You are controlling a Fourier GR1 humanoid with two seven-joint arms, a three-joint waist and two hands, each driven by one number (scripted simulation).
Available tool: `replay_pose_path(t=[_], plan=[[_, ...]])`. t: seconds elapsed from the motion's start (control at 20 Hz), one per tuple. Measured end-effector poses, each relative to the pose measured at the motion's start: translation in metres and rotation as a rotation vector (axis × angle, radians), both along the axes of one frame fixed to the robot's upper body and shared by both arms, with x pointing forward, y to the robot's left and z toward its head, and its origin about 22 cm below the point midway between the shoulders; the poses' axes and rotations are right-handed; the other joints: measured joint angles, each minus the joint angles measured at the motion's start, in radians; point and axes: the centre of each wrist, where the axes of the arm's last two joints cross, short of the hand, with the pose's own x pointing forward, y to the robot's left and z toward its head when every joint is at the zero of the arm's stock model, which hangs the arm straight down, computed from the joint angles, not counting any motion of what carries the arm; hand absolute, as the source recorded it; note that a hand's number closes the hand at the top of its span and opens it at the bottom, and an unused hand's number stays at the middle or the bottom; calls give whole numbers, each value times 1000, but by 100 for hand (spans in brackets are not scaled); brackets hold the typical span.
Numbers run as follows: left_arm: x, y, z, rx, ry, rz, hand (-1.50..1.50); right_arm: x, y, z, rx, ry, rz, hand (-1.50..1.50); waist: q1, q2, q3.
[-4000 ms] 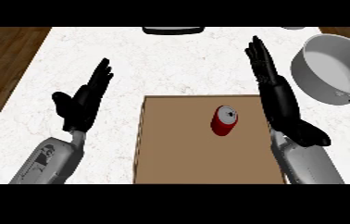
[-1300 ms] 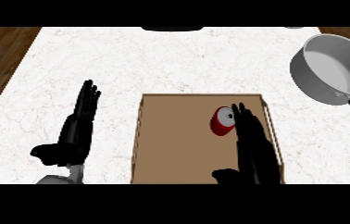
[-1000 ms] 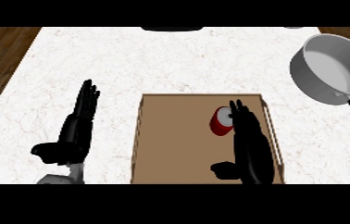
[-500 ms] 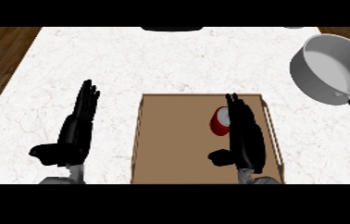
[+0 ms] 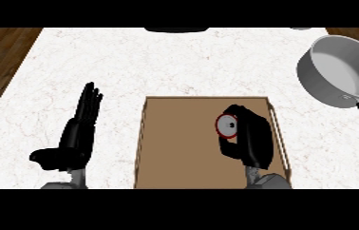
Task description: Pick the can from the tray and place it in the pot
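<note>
Right hand (image 5: 249,141) has closed in on the can (image 5: 228,126) since half a second ago: fingers then lay straight along the can's 3 o'clock side, now they curl over its top and right flank, thumb low at about 7 o'clock of the can. Reads as the grasp just being taken; the lift looks to be starting, as the can has tipped, its top now facing the camera, over the brown tray (image 5: 175,148), upper right part, near the tray's right rim. The hand grips the can, though how far the fingers wrap its far side is hidden by the hand itself. Only the can's pale top disc and red rim show; its body is covered. Left hand (image 5: 73,141) rests open on the white counter (image 5: 175,62) at 9 o'clock of the tray, fingers straight, unchanged. Grey pot (image 5: 333,72) stands at 2 o'clock of the tray, well apart, cut off by the right edge of the view; its handle is hard to make out. A dark object (image 5: 176,30) at 12 o'clock is clipped by the band, not identifiable.
</note>
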Motion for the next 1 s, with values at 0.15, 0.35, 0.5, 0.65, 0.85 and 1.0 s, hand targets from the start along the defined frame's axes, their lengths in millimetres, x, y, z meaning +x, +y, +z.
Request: replay_pose_path(t=[0.15,0.35,0.5,0.65,0.85,1.0], plan=[[-2,1,1,2,-2,3,0,1,1,-2,-8,-30,2,150,0,-1,-1],[3,-1,0,9,1,-11,0,39,5,1,-16,84,-29,150,15,1,-2],[6,-4,3,11,-8,-34,0,74,0,6,-33,225,-78,150,42,13,-1],[5,-6,1,6,-13,-44,0,112,-2,18,-76,274,-113,150,50,17,1],[4,-12,1,9,-10,-36,0,144,10,32,-124,208,-152,150,44,15,1],[7,-11,2,8,-8,-24,0,155,22,48,-142,106,-171,150,32,12,1]])
